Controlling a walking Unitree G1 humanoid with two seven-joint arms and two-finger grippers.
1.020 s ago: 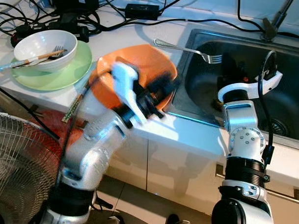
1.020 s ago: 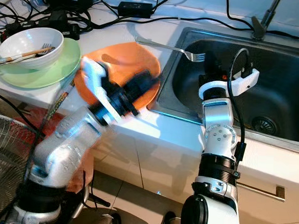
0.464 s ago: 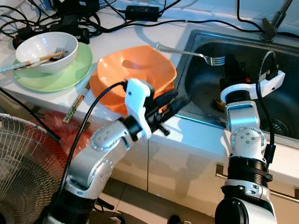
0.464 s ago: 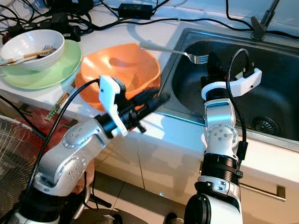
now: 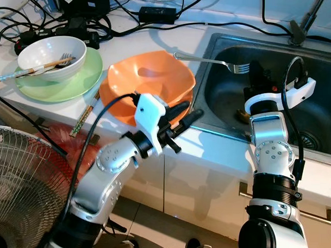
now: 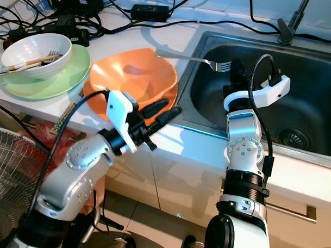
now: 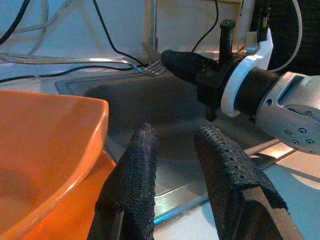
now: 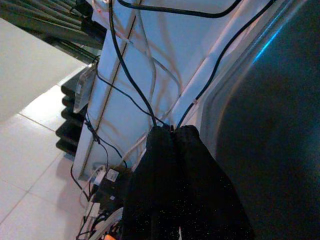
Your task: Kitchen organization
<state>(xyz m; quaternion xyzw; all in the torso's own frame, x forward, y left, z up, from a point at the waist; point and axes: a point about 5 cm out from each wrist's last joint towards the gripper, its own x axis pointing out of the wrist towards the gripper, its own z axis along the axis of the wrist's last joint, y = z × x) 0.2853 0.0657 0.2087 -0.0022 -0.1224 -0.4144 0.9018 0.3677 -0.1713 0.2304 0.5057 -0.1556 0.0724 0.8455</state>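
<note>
Left hand (image 5: 183,115) parted and empty just beside one orange bowl (image 5: 148,86) on white surface (image 5: 130,41), right hand (image 5: 257,73) seemingly pinched on one fork (image 5: 211,60) above sink (image 5: 318,96), one white bowl (image 5: 51,50) on green plate (image 5: 74,80) well beyond, fan (image 5: 16,189) below.

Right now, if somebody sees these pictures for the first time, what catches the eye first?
The orange plate on the white counter, right beside the steel sink. The right gripper holds a fork over the sink, and the open left gripper hovers at the plate's near edge. Further left, a white bowl stands on a green plate.
</note>
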